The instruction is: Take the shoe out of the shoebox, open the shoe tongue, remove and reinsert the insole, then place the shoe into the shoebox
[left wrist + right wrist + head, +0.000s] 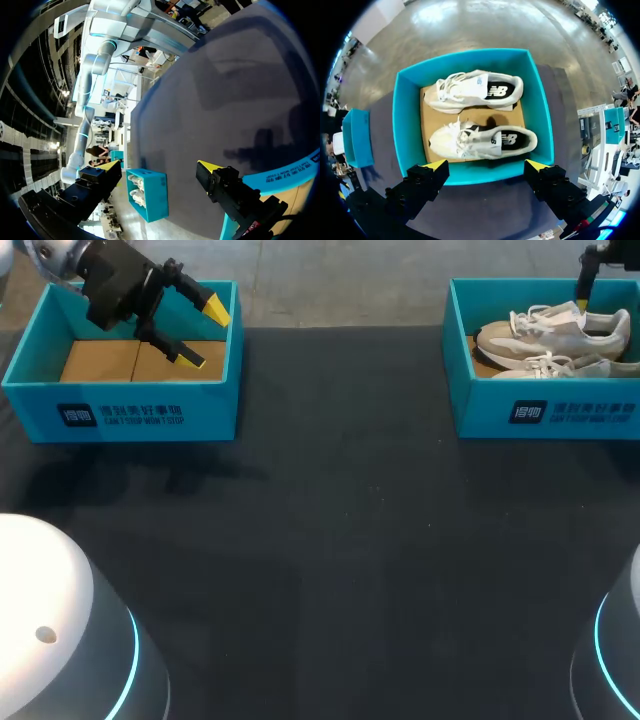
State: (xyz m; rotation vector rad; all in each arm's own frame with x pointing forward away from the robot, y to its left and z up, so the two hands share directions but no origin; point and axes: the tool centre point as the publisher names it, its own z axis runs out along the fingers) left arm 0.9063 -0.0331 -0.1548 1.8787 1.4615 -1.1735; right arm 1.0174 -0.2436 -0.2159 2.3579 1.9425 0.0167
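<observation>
Since both shoes lie inside the right shoebox (545,412), the relation that matters is how they sit under the right end effector (485,167), which hangs above that box with its fingers spread wide and nothing held. Seen from the right wrist, the two white shoes rest side by side on the cardboard floor, long axes parallel to each other and to the line joining the two yellow tips, toes toward the same wall. The nearer shoe (482,141) lies just ahead of the open fingers, beyond the box's near wall; the farther shoe (477,91) lies past it, against the opposite wall. A grasp across the width of either shoe would therefore call for the fingers to be turned about a quarter turn, as far as can be judged. In the head view the right end effector (583,302) is seen only as a dark finger with a yellow tip over the box's back edge, above the shoes (555,340). The left end effector (200,332) is held over the left shoebox (125,410), well apart across the dark desk (330,540), fingers likewise spread and empty; that box shows only a cardboard floor. The right arm is thus much the nearer. Shoes lying in the box would fit a stage ahead of the lifting out as well as one following the return, and the pictures do not settle which.
</observation>
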